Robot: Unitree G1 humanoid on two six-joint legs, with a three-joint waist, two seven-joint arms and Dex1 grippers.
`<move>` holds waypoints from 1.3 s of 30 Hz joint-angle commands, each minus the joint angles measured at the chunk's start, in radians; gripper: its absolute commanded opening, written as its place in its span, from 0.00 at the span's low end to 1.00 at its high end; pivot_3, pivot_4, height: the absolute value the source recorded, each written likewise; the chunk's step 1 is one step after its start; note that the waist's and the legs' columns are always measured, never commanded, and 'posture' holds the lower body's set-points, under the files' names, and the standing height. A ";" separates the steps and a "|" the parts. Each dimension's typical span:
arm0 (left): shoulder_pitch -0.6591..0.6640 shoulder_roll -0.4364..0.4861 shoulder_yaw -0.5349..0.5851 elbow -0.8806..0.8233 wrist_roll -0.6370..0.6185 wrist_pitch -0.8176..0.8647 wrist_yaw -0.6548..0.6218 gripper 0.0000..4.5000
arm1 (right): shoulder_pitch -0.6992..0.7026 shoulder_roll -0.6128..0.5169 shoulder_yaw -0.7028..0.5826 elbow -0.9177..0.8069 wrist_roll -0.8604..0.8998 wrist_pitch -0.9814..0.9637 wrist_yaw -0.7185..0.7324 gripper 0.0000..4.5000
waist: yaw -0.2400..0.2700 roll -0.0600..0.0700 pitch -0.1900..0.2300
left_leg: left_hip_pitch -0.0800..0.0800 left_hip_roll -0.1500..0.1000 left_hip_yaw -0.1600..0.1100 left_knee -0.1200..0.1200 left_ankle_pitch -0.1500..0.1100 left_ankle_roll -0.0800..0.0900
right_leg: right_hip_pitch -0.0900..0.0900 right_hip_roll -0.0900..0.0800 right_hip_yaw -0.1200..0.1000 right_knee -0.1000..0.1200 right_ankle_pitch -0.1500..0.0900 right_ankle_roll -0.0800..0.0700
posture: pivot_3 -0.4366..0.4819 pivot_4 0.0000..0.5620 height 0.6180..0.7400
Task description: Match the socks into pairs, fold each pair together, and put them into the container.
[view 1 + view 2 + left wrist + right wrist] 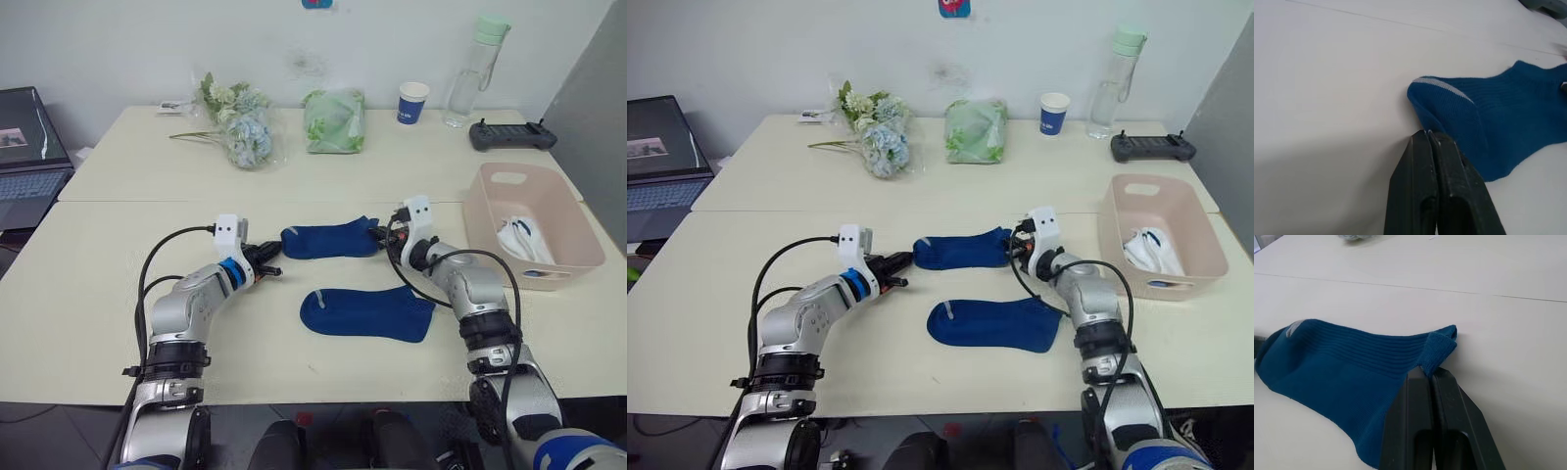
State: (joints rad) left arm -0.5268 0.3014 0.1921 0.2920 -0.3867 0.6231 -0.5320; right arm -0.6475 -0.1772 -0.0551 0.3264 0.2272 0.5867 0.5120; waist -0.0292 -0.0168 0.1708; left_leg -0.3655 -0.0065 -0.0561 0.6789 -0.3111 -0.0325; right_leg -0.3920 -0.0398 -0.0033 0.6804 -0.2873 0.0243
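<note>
The left gripper [268, 262] is clenched, its two black fingers [1436, 196] pressed together at the toe end of a dark blue ribbed ankle sock [330, 240] lying flat on the cream tabletop [98, 264]; whether any cloth is caught between them cannot be told. The right gripper [384, 238] is clenched too, with its fingers [1432, 431] meeting at the cuff end of the same sock, where the cuff edge stands up slightly. A second dark blue ankle sock [367, 313] lies flat just nearer the robot, apart from the first. To the robot's right stands the pale pink rectangular plastic tub [488, 230], holding white socks with navy trim [521, 240]. Along the far edge are a blue-and-white flower bunch [240, 122], a green cloth bundle [335, 120], a blue paper cup [413, 102], a clear bottle with a green lid [475, 73] and a black handheld controller [511, 134].
</note>
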 commanded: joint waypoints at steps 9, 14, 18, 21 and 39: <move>-0.044 0.009 -0.026 0.051 0.041 -0.079 0.012 0.49 | 0.001 0.000 -0.004 -0.075 0.025 0.020 -0.032 0.00 | 0.000 0.000 0.000 | 0.000 0.000 0.000 0.000 0.000 0.000 | 0.000 0.000 0.000 0.000 0.000 0.000 | 0.48 0.27 1.00; -0.056 0.008 -0.028 0.101 0.068 -0.105 0.047 0.49 | 0.008 0.000 0.000 -0.085 0.031 0.022 -0.037 0.00 | -0.001 0.000 0.000 | 0.000 0.000 0.000 0.000 0.000 0.000 | 0.000 0.000 0.000 0.000 0.000 0.000 | 0.48 0.27 1.00; -0.053 0.011 -0.036 0.115 0.080 -0.116 0.048 0.49 | 0.009 -0.001 0.002 -0.086 0.033 0.021 -0.040 0.00 | -0.001 0.000 0.000 | 0.000 0.000 0.000 0.000 0.000 0.000 | 0.000 0.000 0.000 0.000 0.000 0.000 | 0.48 0.27 1.00; -0.046 0.018 -0.057 0.107 0.088 -0.093 0.033 0.49 | 0.006 -0.001 0.003 -0.085 0.034 0.022 -0.040 0.00 | -0.001 0.000 0.000 | 0.000 0.000 0.000 0.000 0.000 0.000 | 0.000 0.000 0.000 0.000 0.000 0.000 | 0.48 0.27 1.00; -0.049 0.026 -0.187 0.133 0.200 -0.160 -0.005 0.01 | -0.002 0.009 0.011 -0.065 0.037 0.004 -0.044 0.00 | 0.004 0.000 0.000 | 0.000 -0.001 0.000 -0.001 0.000 0.000 | 0.000 0.000 0.000 -0.001 0.000 0.000 | 0.48 0.27 1.00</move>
State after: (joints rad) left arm -0.5908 0.3438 0.0341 0.4065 -0.1955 0.4650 -0.5166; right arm -0.6380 -0.1725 -0.0377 0.2984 0.2549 0.6157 0.4707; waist -0.0254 -0.0167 0.1707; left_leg -0.3650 -0.0074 -0.0558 0.6782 -0.3112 -0.0323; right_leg -0.3915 -0.0399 -0.0028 0.6795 -0.2873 0.0243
